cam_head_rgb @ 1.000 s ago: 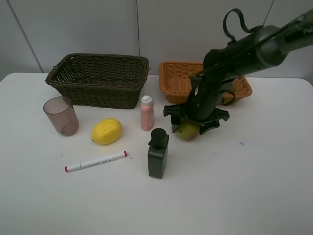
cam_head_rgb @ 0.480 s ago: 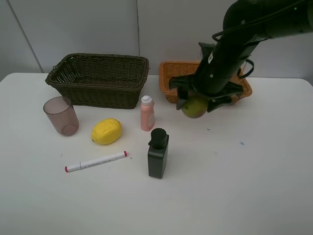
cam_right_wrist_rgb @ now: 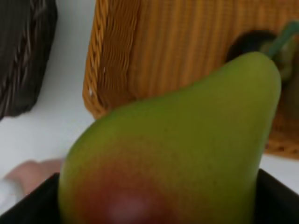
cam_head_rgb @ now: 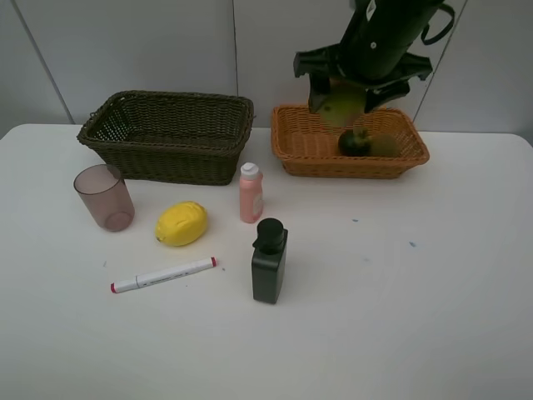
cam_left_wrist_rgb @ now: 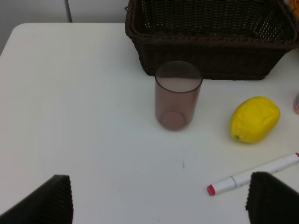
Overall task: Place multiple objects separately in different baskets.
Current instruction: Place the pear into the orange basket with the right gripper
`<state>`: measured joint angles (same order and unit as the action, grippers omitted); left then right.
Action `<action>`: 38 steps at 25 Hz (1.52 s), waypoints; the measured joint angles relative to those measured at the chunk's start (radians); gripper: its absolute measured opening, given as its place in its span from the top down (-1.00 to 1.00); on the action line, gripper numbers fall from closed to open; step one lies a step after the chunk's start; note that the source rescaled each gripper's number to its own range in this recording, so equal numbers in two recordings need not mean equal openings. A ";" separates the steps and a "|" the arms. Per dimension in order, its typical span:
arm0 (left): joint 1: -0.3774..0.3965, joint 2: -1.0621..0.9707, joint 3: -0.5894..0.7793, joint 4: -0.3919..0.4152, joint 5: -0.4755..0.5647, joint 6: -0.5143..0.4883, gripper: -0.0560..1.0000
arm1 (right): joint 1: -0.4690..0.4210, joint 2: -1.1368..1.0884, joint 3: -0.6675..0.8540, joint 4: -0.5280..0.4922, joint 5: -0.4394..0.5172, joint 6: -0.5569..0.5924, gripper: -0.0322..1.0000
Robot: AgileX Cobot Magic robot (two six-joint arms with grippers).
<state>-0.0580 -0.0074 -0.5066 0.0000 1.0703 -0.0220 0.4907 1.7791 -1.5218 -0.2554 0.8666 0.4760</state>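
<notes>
Pear [cam_head_rgb: 340, 108]: pinched by the jaws of the right gripper [cam_head_rgb: 346, 93], held above the orange basket [cam_head_rgb: 310, 163].
Basket: mangosteen [cam_head_rgb: 355, 142] and kiwi [cam_head_rgb: 386, 147] are seen at one end, with bare weave beside them.
Release: the fruit is best lowered onto the bare weave before the jaws are spread.
Left gripper [cam_left_wrist_rgb: 159, 200]: jaws spread wide, nothing held.

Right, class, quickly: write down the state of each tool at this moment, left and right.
Left tool: open, holding nothing.
Right tool: closed on the red-green pear, above the orange basket.
</notes>
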 joint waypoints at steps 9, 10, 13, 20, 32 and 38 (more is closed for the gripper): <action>0.000 0.000 0.000 0.000 0.000 0.000 -0.93 | -0.079 0.121 -0.038 -0.061 -0.287 0.001 -0.33; 0.000 0.000 0.000 0.000 0.000 0.000 -0.93 | -0.086 0.136 -0.038 -0.061 -0.323 0.001 -0.33; 0.000 0.000 0.000 0.000 0.000 0.000 -0.93 | -0.098 0.193 -0.038 -0.061 -0.385 0.001 -0.33; 0.000 0.000 0.000 0.000 0.000 0.000 -0.93 | -0.104 0.311 -0.038 -0.038 -0.409 0.001 -0.33; 0.000 0.000 0.000 0.000 0.000 0.000 -0.93 | -0.104 0.381 -0.039 -0.016 -0.418 0.001 -0.33; 0.000 0.000 0.000 0.000 0.000 0.000 -0.93 | -0.104 0.381 -0.039 -0.015 -0.429 0.000 -0.33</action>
<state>-0.0580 -0.0074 -0.5066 0.0000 1.0703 -0.0220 0.3869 2.1599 -1.5608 -0.2702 0.4378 0.4763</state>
